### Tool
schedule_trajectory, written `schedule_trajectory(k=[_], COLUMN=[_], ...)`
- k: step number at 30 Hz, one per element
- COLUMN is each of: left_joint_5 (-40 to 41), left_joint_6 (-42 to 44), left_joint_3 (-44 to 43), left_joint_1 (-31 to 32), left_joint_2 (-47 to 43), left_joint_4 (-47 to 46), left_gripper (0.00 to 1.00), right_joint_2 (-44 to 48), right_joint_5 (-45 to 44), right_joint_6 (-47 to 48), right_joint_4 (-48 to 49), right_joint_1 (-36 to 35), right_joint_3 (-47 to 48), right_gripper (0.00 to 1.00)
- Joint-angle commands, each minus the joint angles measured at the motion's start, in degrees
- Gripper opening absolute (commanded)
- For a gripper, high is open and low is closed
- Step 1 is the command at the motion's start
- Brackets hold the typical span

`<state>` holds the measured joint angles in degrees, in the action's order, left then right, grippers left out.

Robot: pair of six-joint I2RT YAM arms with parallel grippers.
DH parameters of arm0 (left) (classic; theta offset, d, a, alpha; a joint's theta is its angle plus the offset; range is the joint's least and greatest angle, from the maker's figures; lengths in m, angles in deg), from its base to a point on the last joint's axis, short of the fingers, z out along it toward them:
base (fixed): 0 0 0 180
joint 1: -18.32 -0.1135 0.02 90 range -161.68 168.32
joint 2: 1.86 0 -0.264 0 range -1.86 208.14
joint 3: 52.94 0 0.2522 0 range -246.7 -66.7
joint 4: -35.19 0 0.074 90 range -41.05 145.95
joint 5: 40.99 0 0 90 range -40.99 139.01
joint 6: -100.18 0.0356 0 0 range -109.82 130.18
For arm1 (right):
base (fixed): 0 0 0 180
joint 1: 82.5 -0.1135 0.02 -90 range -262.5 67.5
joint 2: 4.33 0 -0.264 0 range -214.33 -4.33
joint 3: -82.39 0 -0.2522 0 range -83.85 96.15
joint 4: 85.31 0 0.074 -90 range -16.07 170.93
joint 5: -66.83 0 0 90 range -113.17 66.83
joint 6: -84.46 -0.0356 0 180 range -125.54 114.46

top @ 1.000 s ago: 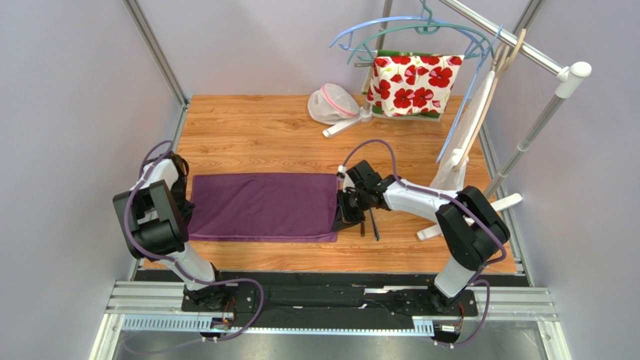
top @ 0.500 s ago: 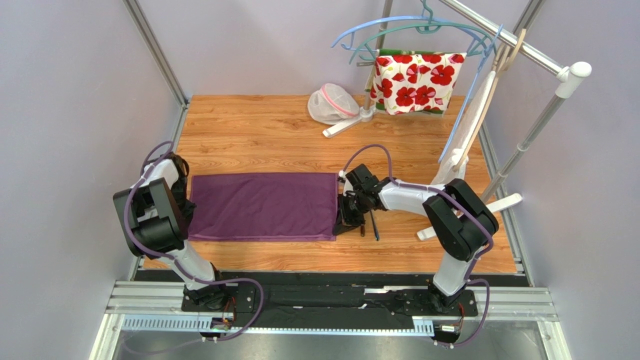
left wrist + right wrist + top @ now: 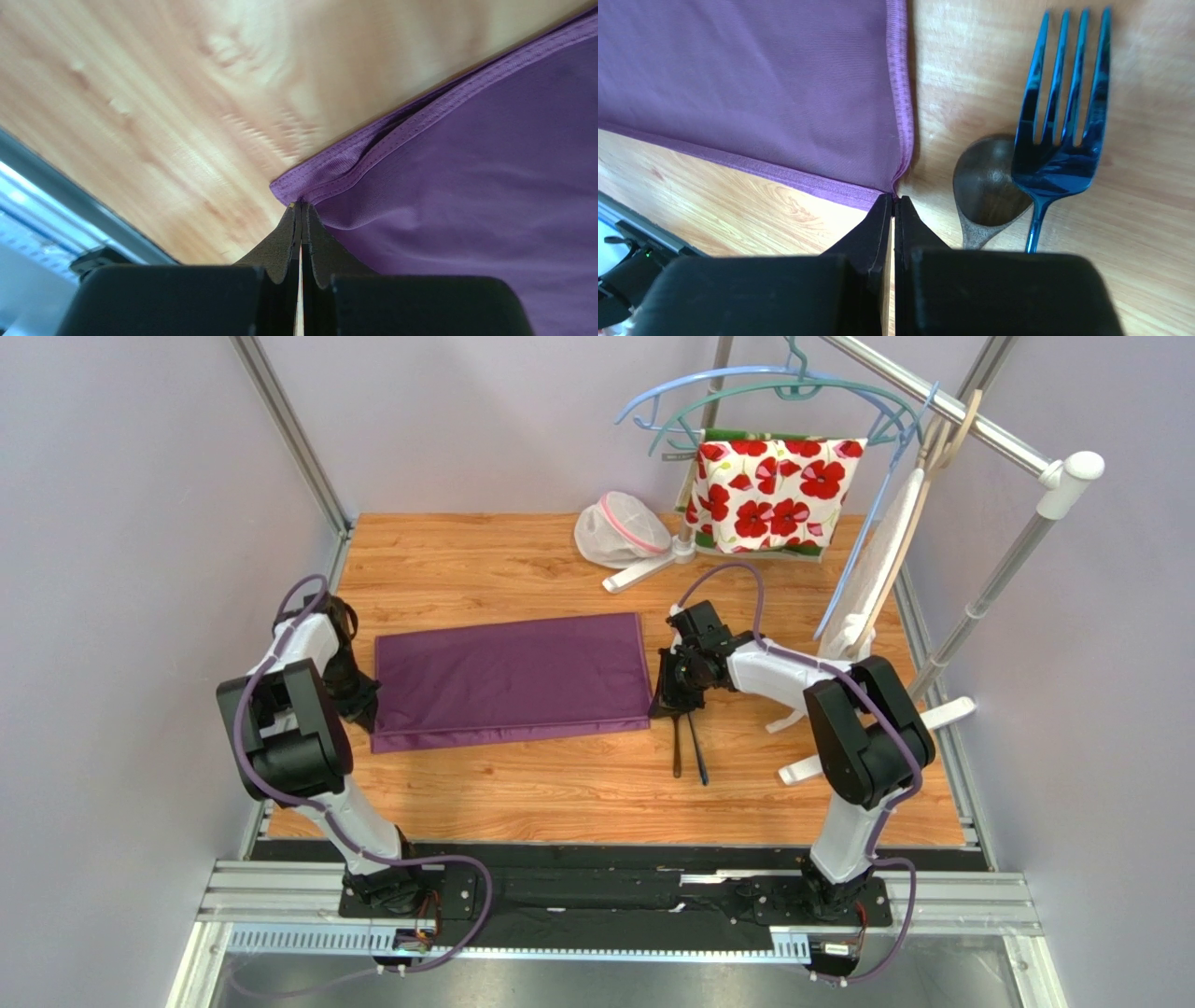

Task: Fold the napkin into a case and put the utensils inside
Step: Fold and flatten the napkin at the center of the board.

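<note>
The dark purple napkin (image 3: 512, 679) lies flat as a wide folded rectangle, slightly tilted, in the middle of the wooden table. My left gripper (image 3: 370, 717) is shut on a corner at the napkin's left end (image 3: 330, 183). At the right end, my right gripper (image 3: 658, 709) is shut on the near corner (image 3: 896, 189). The utensils lie side by side on bare wood just right of that corner: a dark spoon (image 3: 676, 745) (image 3: 985, 185) and a blue fork (image 3: 694, 751) (image 3: 1060, 143), both free of the fingers.
A white mesh pouch (image 3: 622, 529) sits at the back. A flowered cloth (image 3: 769, 490) and hangers (image 3: 744, 395) hang on a rack whose white feet (image 3: 859, 745) reach onto the table's right side. Metal rails (image 3: 288, 434) border the table.
Both grippers have moved away from the arm bases, dragging the napkin toward the back and slightly right. The spoon and fork stayed put and now lie nearer than the right gripper.
</note>
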<state>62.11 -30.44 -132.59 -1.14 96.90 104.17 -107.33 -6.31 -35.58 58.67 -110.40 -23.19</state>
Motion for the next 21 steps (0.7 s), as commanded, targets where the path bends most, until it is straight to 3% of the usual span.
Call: schedule_trajectory(k=[1, 12, 21], left_joint_5=[-1.24, -1.15, 2.98], left_joint_6=[-0.51, 3.35, 4.24], left_joint_3=[-5.30, -5.22, -5.22], left_joint_1=[0.22, 0.30, 0.22], left_joint_2=[0.12, -9.28, -11.32], left_joint_4=[-1.17, 2.08, 3.05], left_gripper=[0.00, 0.00, 0.00], right_joint_2=[1.39, 8.07, 10.36], right_joint_5=[-3.24, 2.47, 6.43], right_joint_6=[2.71, 1.92, -0.54], right_joint_4=[-3.40, -9.64, -8.33], right_joint_1=[-0.05, -2.24, -3.21], right_joint_3=[4.63, 10.88, 7.81], right_gripper=[0.00, 0.00, 0.00])
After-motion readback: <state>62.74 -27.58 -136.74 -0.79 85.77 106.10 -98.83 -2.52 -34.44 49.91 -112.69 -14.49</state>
